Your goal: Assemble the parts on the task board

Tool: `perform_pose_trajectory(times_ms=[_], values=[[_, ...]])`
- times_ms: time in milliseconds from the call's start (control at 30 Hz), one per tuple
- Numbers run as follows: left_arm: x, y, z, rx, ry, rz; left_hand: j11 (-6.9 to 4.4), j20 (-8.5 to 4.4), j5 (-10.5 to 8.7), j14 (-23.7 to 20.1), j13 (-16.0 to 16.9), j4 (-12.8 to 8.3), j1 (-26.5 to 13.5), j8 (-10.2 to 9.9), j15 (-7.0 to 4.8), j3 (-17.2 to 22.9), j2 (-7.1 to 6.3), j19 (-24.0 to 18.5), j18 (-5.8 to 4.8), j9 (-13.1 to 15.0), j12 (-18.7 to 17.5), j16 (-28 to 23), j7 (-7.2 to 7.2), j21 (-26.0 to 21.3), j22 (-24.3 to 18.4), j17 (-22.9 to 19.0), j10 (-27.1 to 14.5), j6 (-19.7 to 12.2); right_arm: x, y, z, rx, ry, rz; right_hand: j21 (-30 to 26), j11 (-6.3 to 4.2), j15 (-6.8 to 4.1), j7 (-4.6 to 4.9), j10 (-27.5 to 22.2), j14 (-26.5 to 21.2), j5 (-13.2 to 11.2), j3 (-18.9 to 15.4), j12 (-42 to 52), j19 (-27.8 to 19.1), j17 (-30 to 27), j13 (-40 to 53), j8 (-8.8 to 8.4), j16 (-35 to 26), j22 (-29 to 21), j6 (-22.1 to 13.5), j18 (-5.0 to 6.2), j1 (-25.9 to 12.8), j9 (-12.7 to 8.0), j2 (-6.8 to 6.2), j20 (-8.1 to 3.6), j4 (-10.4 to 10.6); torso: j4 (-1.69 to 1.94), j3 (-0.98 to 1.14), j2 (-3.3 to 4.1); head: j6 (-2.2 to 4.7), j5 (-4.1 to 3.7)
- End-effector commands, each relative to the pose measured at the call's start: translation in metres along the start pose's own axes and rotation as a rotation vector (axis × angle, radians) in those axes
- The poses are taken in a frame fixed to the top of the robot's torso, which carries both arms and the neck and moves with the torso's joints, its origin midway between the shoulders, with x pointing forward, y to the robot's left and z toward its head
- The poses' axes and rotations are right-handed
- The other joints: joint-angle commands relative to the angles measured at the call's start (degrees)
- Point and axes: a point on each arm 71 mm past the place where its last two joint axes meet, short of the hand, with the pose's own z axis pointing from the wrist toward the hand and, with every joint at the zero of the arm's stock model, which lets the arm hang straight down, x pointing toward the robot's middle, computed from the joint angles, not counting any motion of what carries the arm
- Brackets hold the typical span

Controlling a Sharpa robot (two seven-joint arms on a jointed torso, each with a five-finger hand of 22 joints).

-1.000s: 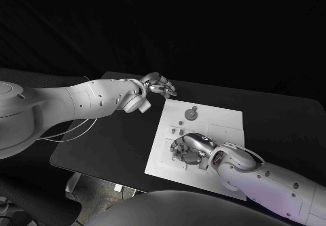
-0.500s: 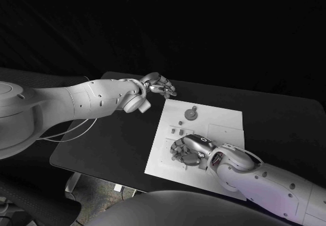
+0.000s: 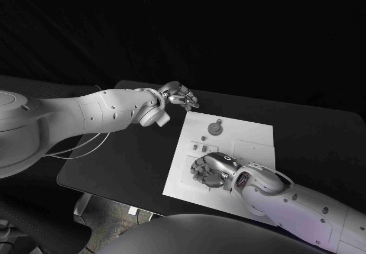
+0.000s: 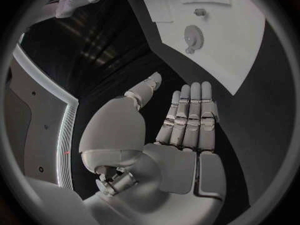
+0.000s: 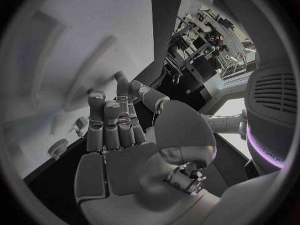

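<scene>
The white task board (image 3: 252, 135) lies in the middle of the black table. A round gear part (image 3: 216, 127) sits on its far half, with small parts (image 3: 200, 143) just nearer than it. My right hand (image 3: 212, 170) hovers low over the board's near-left area, fingers side by side and bent down toward the plate; I see nothing in it (image 5: 115, 125). The gear (image 5: 57, 147) and a small part (image 5: 80, 125) lie beyond its fingertips. My left hand (image 3: 179, 96) stays off the board's far-left corner, flat and empty (image 4: 187, 120), with the gear (image 4: 192, 35) ahead of it.
The black table (image 3: 122, 159) has bare surface to the left of the board and a strip on the right (image 3: 312, 137). A raised square panel (image 3: 252, 148) lies on the board's right half.
My right hand has slid a little toward the board's near edge. The left hand and the parts have not moved.
</scene>
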Motion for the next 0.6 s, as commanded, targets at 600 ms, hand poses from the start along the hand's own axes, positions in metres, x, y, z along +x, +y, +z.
perform_pose_trajectory(times_ms=[600], values=[[0.001, -0.0019, 0.0004, 0.008, 0.01, -0.009, 0.04, -0.03, -0.33, 0.29, -0.1, 0.13, 0.44, 0.31, 0.15, -0.15, 0.06, 0.13, 0.8, -0.1, -0.41, -0.26, 0.21, -0.22, 0.09, 0.14, 0.35, -0.17, 0.0065, -0.0012, 0.0013, 0.003, 0.041, -0.059, 0.38, 0.1, -0.42, 0.23, 0.22, 0.09, 0.33, 0.23, -0.65, -0.09, -0.1, 0.09, 0.16, 0.0, 0.05, 0.51, 2.56, -0.3, 0.3, 0.34, -0.42, -0.16, -0.06, 0.04, 0.0, 0.0, 0.23]])
